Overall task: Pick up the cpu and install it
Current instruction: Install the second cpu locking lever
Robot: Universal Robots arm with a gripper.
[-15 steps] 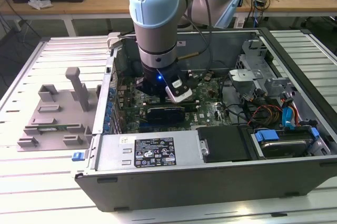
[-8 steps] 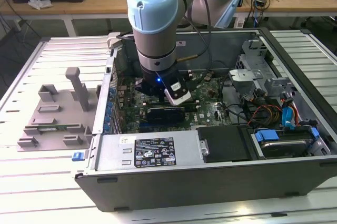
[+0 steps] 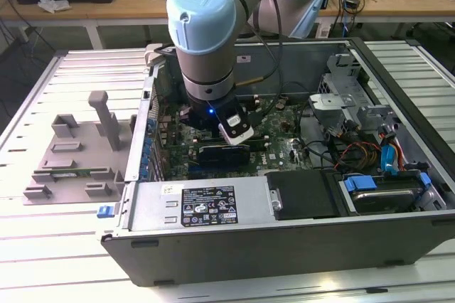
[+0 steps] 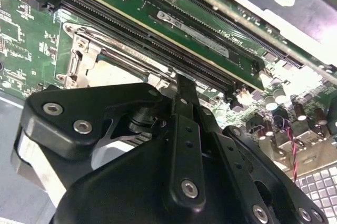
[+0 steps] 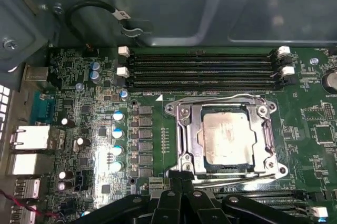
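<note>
Slatted light metal table (image 3: 43, 260) carries everything. Open computer case (image 3: 284, 242) sits directly on it, toward exterior view's right. Grey fixture w/ upright posts (image 3: 75, 157) lies on table just beside case, at exterior view's left.

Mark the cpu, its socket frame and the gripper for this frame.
cpu (image 5: 226, 139): first wrist view, middle of its silver top.
socket frame (image 5: 184, 129): first wrist view, metal side bar.
gripper (image 5: 181, 174): first wrist view, fingertips at the frame's edge.
</note>
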